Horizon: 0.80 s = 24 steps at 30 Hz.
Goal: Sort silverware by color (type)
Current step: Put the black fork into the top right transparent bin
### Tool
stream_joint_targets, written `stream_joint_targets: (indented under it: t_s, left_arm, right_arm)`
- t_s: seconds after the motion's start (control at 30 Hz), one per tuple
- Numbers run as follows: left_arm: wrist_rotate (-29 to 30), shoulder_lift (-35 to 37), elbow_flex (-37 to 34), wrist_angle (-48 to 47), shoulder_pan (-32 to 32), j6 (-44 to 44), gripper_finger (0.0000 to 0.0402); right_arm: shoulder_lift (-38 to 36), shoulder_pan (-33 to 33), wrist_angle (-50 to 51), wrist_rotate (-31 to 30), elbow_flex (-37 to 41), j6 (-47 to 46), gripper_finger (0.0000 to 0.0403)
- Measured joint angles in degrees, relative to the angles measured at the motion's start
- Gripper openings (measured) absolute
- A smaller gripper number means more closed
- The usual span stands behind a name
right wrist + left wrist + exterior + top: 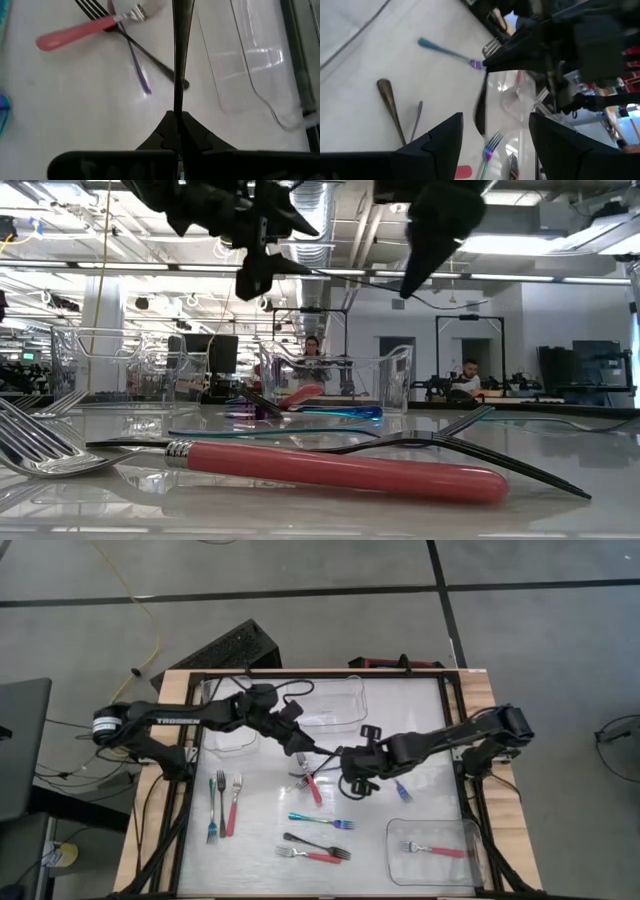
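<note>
My right gripper is shut on a black utensil and hovers over the table's middle. My left gripper is open just left of it, touching nothing. The utensil's free end reaches toward the open left fingers. Below lies a small heap: a red-handled fork, a black fork and a purple handle, crossing each other flat on the table. Other forks lie scattered on the table's near half. My right gripper pinches the black utensil between its two fingers by one end; the fingers hide which end. The utensil runs straight on from the fingertips, along the fingers, toward the left gripper. It is lifted clear of the table.
A blue fork and a red fork lie side by side at the left. A teal fork and a black-and-red pair lie near the front. A clear tub holds one red fork. Two clear tubs stand at the far edge.
</note>
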<state>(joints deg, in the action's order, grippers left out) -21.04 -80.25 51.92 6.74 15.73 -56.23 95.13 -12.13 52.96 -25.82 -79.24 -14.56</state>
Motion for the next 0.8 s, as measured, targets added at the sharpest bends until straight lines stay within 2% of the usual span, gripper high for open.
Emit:
stream_joint_targets:
  t_s: [0.67,0.8]
  left_arm:
    - [-0.64,-0.58,0.02,-1.27,-0.52,4.88,0.0212]
    - [0.42,-0.58,0.02,-1.24,-0.52,5.2,0.0195]
  right_arm:
    - [0.33,2.43,-5.42,0.61,-1.69,3.66,0.0024]
    - [0.33,2.57,-5.94,1.43,-1.69,4.46,0.0024]
